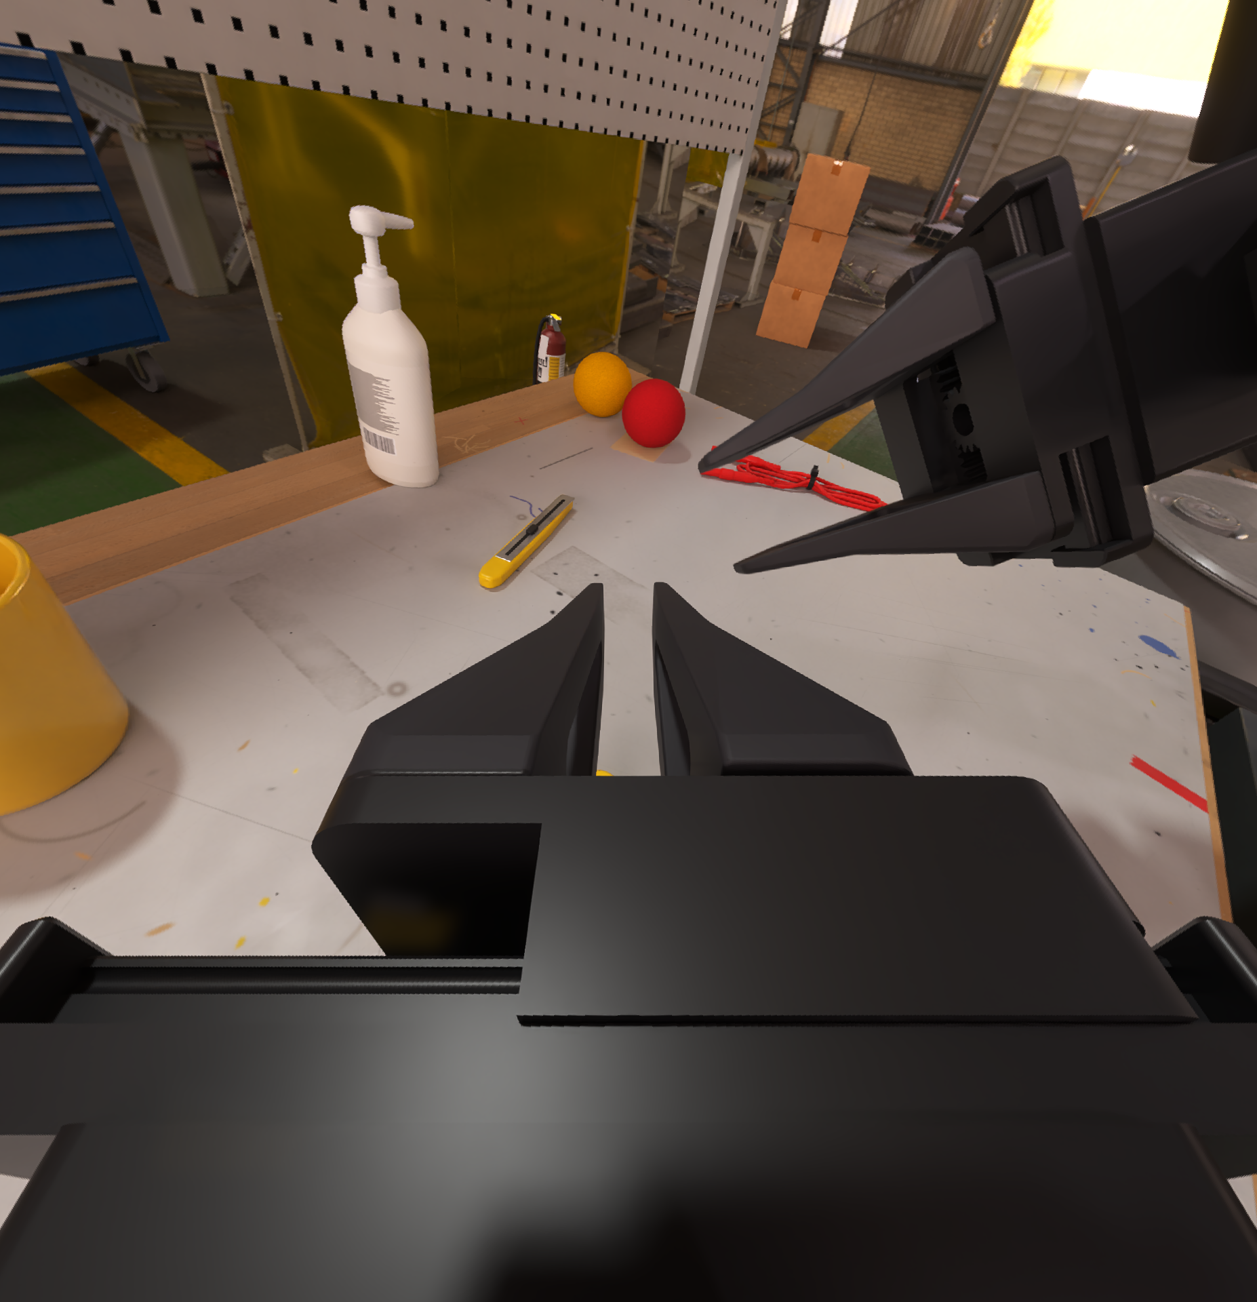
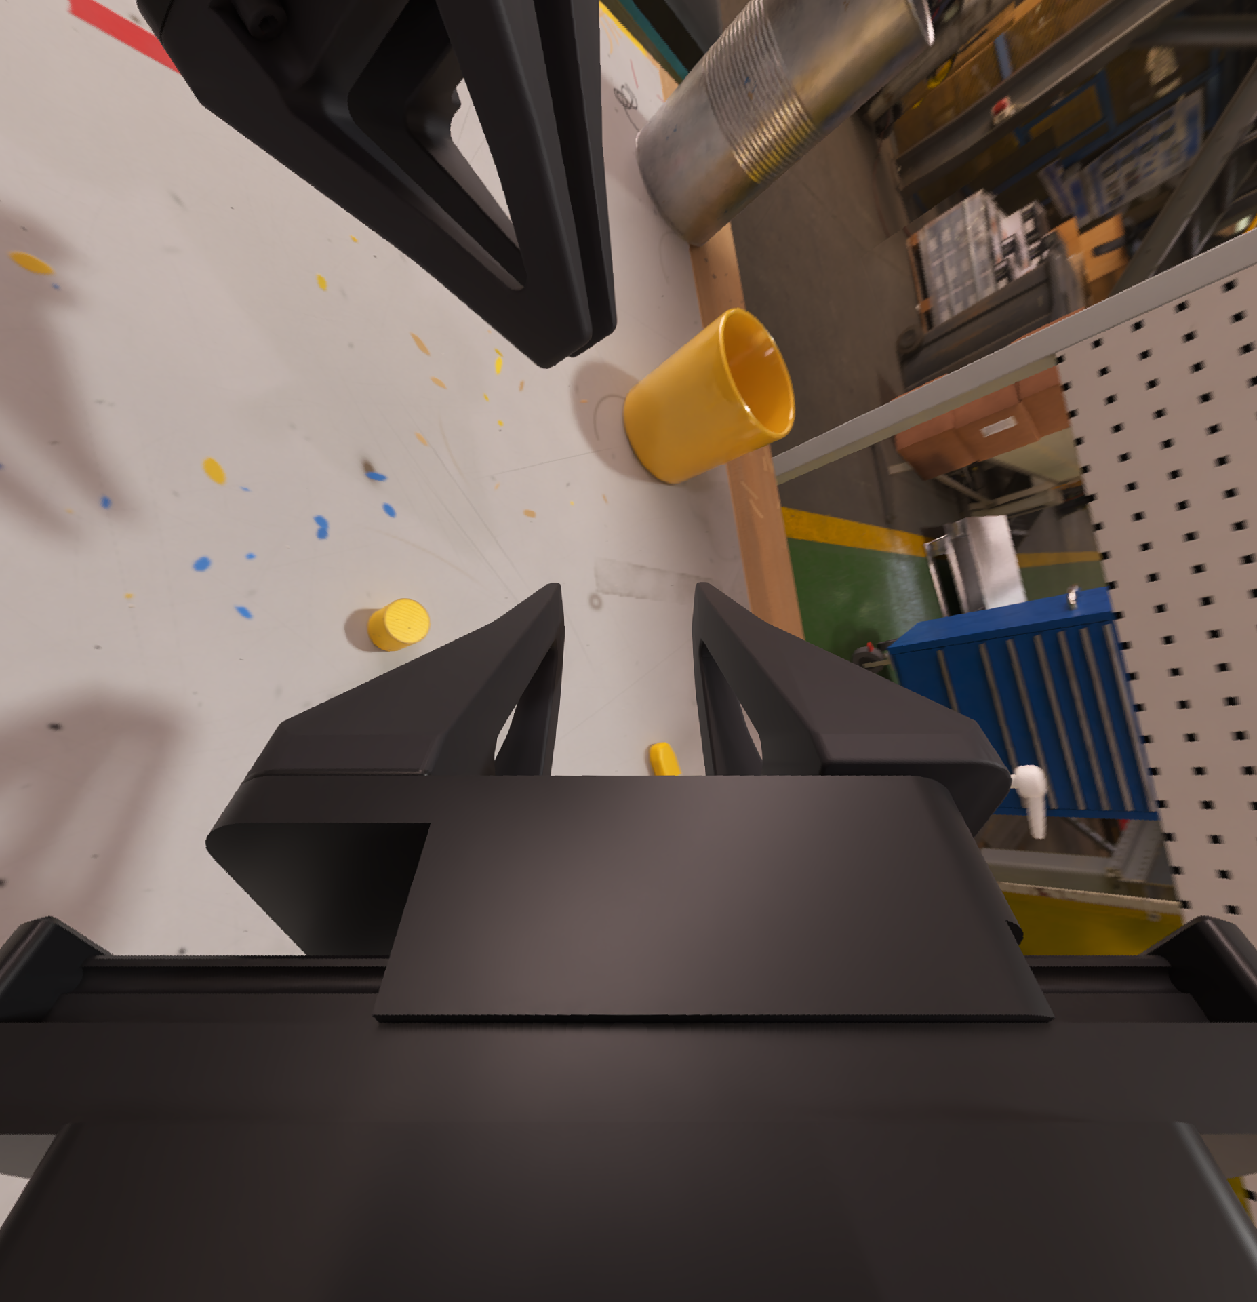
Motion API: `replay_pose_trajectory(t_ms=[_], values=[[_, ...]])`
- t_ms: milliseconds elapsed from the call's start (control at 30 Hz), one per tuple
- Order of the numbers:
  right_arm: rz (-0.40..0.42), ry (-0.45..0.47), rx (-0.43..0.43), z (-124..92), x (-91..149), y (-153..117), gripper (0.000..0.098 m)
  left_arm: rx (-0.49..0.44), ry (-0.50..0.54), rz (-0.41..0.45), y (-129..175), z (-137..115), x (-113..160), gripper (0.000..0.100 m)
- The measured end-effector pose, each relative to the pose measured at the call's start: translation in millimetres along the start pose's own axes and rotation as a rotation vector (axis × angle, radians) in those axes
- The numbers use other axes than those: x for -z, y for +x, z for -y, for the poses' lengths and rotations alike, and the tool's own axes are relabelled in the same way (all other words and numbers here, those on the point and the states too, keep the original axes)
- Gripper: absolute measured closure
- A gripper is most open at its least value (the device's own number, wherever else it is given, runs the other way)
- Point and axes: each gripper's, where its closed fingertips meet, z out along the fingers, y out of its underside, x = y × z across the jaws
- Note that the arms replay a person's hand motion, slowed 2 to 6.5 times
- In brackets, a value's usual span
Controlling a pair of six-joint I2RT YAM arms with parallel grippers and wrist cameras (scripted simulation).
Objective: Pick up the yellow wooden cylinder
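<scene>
The yellow wooden cylinder (image 2: 398, 624) stands on the white tabletop (image 2: 189, 352), apart from both grippers, to the left of my right gripper's fingers. My right gripper (image 2: 627, 588) is open and empty above the table; it also shows in the left wrist view (image 1: 721, 518) at the upper right. My left gripper (image 1: 629, 588) has its fingers nearly together and holds nothing; in the right wrist view (image 2: 576, 342) it hangs above the table, beyond the cylinder. A small yellow sliver (image 1: 603, 773) shows at the base of the left fingers; I cannot tell what it is.
A yellow cup (image 2: 710, 398) stands near the wooden table edge (image 2: 752, 493), with a metal pipe (image 2: 752, 120) beside it. A white pump bottle (image 1: 390, 380), an orange ball (image 1: 601, 384), a red ball (image 1: 652, 412), a red cable (image 1: 795, 479) and a yellow utility knife (image 1: 527, 542) lie farther off.
</scene>
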Motion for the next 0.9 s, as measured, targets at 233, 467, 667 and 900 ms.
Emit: replay_pose_trajectory(t_ms=[233,467,667,900], values=[[0.115,-0.048,-0.190,-16.4,-15.5,-20.8,0.0605,-0.024,-0.006,0.053,-6.7,-5.0,6.0,0.089],[0.242,-0.128,-0.346,-37.9,-35.8,-47.5,0.0536,-0.042,0.000,0.096,-10.4,-7.0,11.6,0.088],[0.312,-0.157,-0.450,-50.1,-51.5,-68.0,0.0529,-0.058,-0.002,0.121,-12.1,-9.6,16.3,0.088],[0.341,-0.209,-0.487,-61.2,-67.4,-85.7,0.0549,-0.058,-0.002,0.131,-12.9,-13.8,20.6,0.088]])
